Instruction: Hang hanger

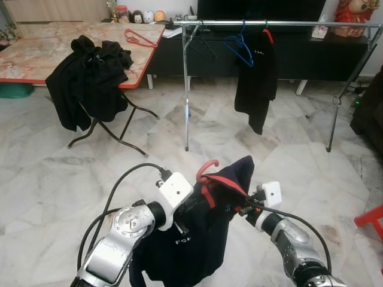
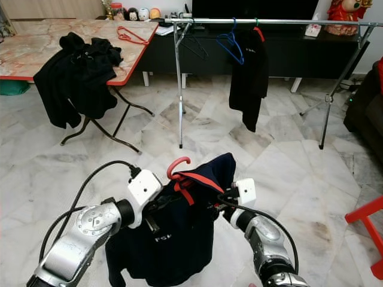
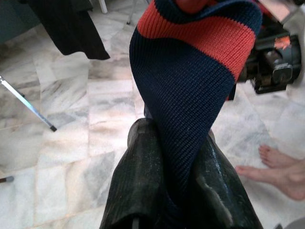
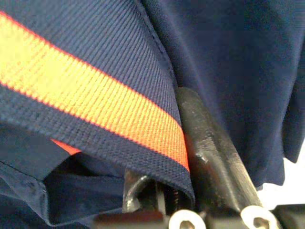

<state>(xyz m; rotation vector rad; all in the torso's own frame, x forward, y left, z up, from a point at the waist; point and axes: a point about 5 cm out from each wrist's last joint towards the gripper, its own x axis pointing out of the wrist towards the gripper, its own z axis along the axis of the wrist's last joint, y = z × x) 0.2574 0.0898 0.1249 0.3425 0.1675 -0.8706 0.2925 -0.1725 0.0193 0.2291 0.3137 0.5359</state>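
Both arms are up in front of the chest carrying a navy shirt that sits on a red hanger; the hook pokes up free between the two wrists, which makes sense since the hook is the part that has to catch the rail. Left gripper is clamped on the shirt's ribbed navy-and-orange collar, cloth pinched tight between both black fingers. Right gripper is buried under the orange-striped collar edge; one black finger shows against the fabric, but I cannot tell whether it is closed or what it is pinching. A hold on each side of the neck would keep the hanger level and stop the shirt sliding off the shoulders. The body of the shirt hangs down below the grippers, clear of the marble floor. The target looks like the metal clothes rail ahead, well apart from the robot. It already carries a black garment on a hanger, an empty blue hanger and a dark empty one, with free bar to the right of the black garment. A folding table to the left holds a heap of dark clothes and a spare red hanger. A person's bare feet are on the floor close to the robot, worth watching during the approach. My read: carry phase, hang not started; next comes lowering the shirt and spreading its collar around the hanger.
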